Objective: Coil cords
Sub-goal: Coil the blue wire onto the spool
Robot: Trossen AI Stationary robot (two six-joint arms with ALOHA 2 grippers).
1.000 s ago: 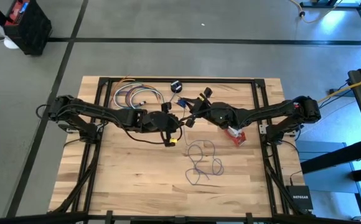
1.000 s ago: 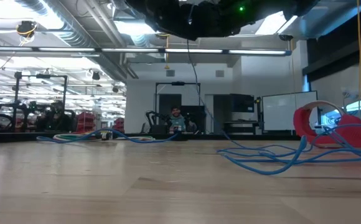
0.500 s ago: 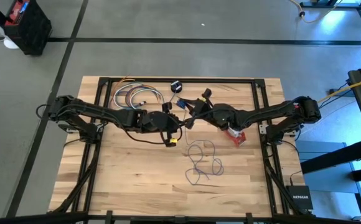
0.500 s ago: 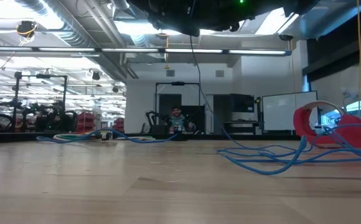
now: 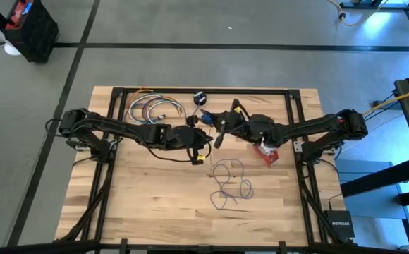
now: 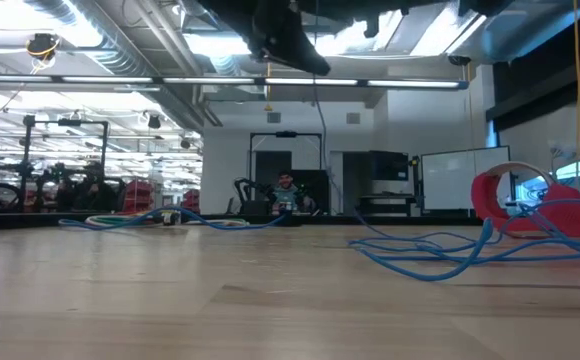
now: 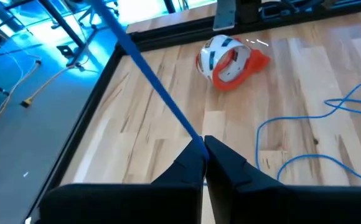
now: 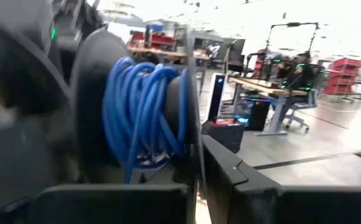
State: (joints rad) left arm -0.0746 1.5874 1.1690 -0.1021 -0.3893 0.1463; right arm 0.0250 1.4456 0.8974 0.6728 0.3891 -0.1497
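Observation:
The thin blue cord lies partly in loose loops [image 5: 229, 182] on the table's near middle. Part of it is wound into a tight coil [image 8: 144, 112]. My left gripper [image 7: 203, 144] hovers above the table's centre, shut on a stretch of that cord. My right gripper [image 8: 199, 158] faces it closely, shut, with the coil right at its fingertips. The red-and-white tape dispenser [image 5: 266, 153] rests on its side on the wood under the right arm. A small black puck [image 5: 200, 97] sits at the far edge. My left gripper pinches one strand of the blue cord [image 7: 193, 134] between its two fingertips, coming slanting down from the table's left. From the tips the strand runs off straight and taut, clear of the table. My right gripper is shut at the foot of the blue coil [image 8: 168, 163], roughly level from the table's right. The coil of several turns stands above its fingers, lifted clear of the table. A dark shape beside the coil hides the exact place of contact.
A coil of multi-coloured cords [image 5: 151, 109] lies at the far left of the table. A black frame [image 5: 292, 113] runs round the tabletop. One strand [image 6: 318, 130] hangs from the grippers down to the loose loops [image 6: 440, 250].
My right gripper has risen a little, tipped up and rolled about its own axis, carrying the coil with it. My left gripper has stayed shut on the cord, nearly in place. The loops on the table have not moved.

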